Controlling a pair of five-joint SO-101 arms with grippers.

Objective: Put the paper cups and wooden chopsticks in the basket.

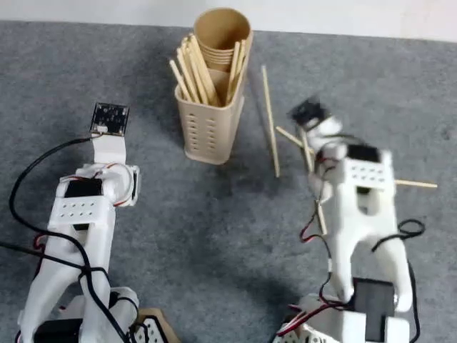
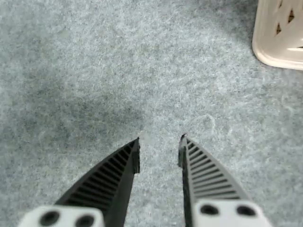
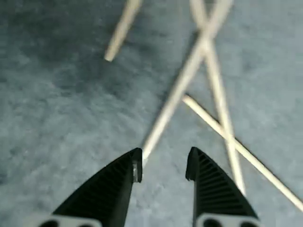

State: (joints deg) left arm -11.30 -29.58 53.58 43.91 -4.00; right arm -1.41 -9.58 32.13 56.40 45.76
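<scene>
A beige perforated basket (image 1: pixel 211 132) stands upright at the back centre, with stacked paper cups (image 1: pixel 223 36) and several wooden chopsticks (image 1: pixel 194 71) in it. One loose chopstick (image 1: pixel 270 118) lies on the carpet just right of the basket. A few more lie crossed under my right arm (image 1: pixel 357 189). My right gripper (image 3: pixel 164 152) is open just above the carpet, and the near end of one crossed chopstick (image 3: pixel 187 75) almost touches one fingertip (image 3: pixel 136 161). Left of the basket, my left gripper (image 2: pixel 160 139) hangs open over bare carpet, holding nothing.
Grey carpet (image 1: pixel 214 236) covers the table. The basket's lower corner (image 2: pixel 279 33) shows ahead of the left gripper. Another chopstick (image 1: pixel 414 184) sticks out to the right from under the right arm. Cables trail by both arm bases.
</scene>
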